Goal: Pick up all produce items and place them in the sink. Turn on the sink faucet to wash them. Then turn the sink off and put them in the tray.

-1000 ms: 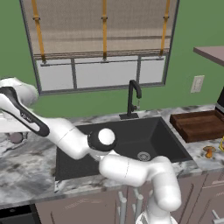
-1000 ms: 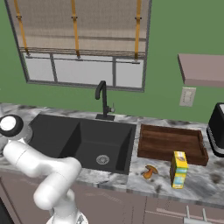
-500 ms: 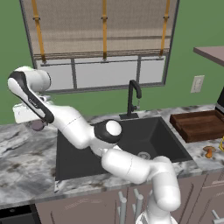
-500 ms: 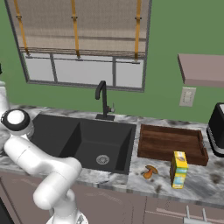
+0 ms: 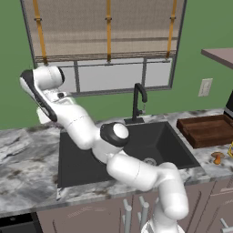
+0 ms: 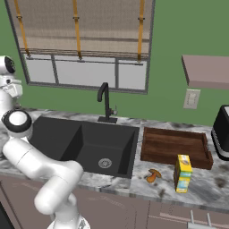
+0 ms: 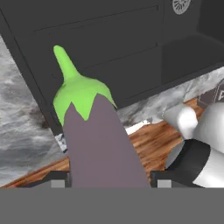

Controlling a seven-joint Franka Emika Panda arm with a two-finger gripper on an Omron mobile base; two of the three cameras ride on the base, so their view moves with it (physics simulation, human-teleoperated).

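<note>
In the hand view my gripper (image 7: 111, 177) is shut on the purple produce item (image 7: 100, 144), which stands up between the fingertips with its green stem tip pointing away. Beyond it lies the black sink (image 7: 109, 43) with its round drain. The base views show my arm raised over the counter at the sink's (image 5: 150, 136) left end. The orange produce item (image 5: 218, 157) (image 6: 154, 175) lies on the counter in front of the brown tray (image 5: 207, 129) (image 6: 174, 145), right of the sink (image 6: 89, 138). The black sink faucet (image 5: 138, 102) (image 6: 105, 102) stands behind the basin.
A yellow carton (image 6: 182, 173) stands on the counter in front of the tray, beside the orange piece. A dark appliance (image 6: 222, 134) sits at the far right. A window with a blind runs behind the sink, and a shelf hangs at the upper right.
My arm has swung up and to the right from low over the left counter, carrying the purple piece. The grip is unchanged.
</note>
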